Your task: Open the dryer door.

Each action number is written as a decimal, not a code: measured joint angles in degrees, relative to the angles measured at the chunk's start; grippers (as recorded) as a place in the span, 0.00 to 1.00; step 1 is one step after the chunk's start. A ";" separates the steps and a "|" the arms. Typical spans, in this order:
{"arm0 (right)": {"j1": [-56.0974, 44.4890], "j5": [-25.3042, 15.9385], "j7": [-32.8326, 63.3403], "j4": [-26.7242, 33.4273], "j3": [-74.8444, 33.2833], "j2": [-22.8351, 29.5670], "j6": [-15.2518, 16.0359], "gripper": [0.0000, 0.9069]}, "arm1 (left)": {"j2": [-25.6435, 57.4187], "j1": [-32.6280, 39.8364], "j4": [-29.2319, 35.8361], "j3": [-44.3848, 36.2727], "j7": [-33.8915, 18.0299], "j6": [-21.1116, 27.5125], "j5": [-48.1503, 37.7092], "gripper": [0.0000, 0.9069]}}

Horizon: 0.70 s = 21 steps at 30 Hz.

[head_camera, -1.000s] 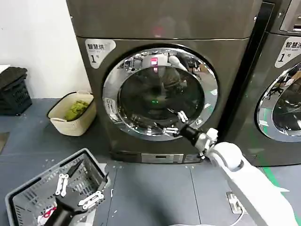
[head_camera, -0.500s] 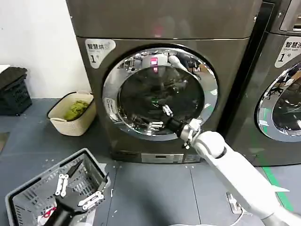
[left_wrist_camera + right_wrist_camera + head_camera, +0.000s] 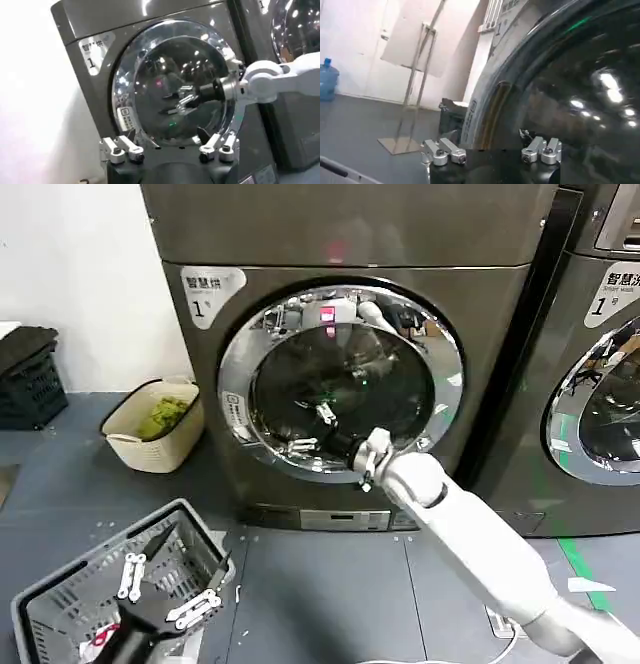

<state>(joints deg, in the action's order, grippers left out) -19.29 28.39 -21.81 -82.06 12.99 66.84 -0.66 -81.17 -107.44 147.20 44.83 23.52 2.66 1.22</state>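
Door [image 3: 340, 379] shut, flush in dryer [image 3: 350, 244] front. Right gripper [image 3: 312, 429] open before lower glass, apparently holding nothing. Rigid, hinged, chrome rim probably slick; best hold looks like the rim edge opposite hinge. Left gripper [image 3: 170, 589] open, low over basket [image 3: 60, 604].

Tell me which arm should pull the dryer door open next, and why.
Right. Its end effector is open and already up against the dryer door, low on the dark glass. The left end effector hangs low over the grey basket, well away from the door.
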 joint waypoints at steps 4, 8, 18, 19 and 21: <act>1.22 -0.01 -0.11 1.58 0.80 1.38 -0.03 1.00 | -0.03 -0.02 0.00 0.10 0.02 -0.01 -0.02 1.00; 2.39 -0.01 -0.48 3.09 1.73 2.74 -0.06 1.00 | -0.03 -0.03 0.00 0.32 0.07 -0.01 -0.12 1.00; 5.04 0.15 -2.37 6.53 3.39 5.90 -1.00 1.00 | 0.05 -0.04 0.00 1.21 0.12 -0.05 -0.63 1.00; 5.29 0.24 -2.90 6.88 3.48 6.08 -1.36 1.00 | 0.07 -0.06 -0.01 1.21 0.14 -0.04 -0.66 1.00; 5.65 0.41 -3.95 7.38 3.67 6.31 -1.84 1.00 | 0.10 -0.05 -0.01 1.29 0.14 -0.05 -0.70 1.00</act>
<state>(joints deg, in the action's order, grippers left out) -13.64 28.80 -25.75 -74.69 16.66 73.16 -2.50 -81.07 -107.49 147.19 46.12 23.66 2.61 0.51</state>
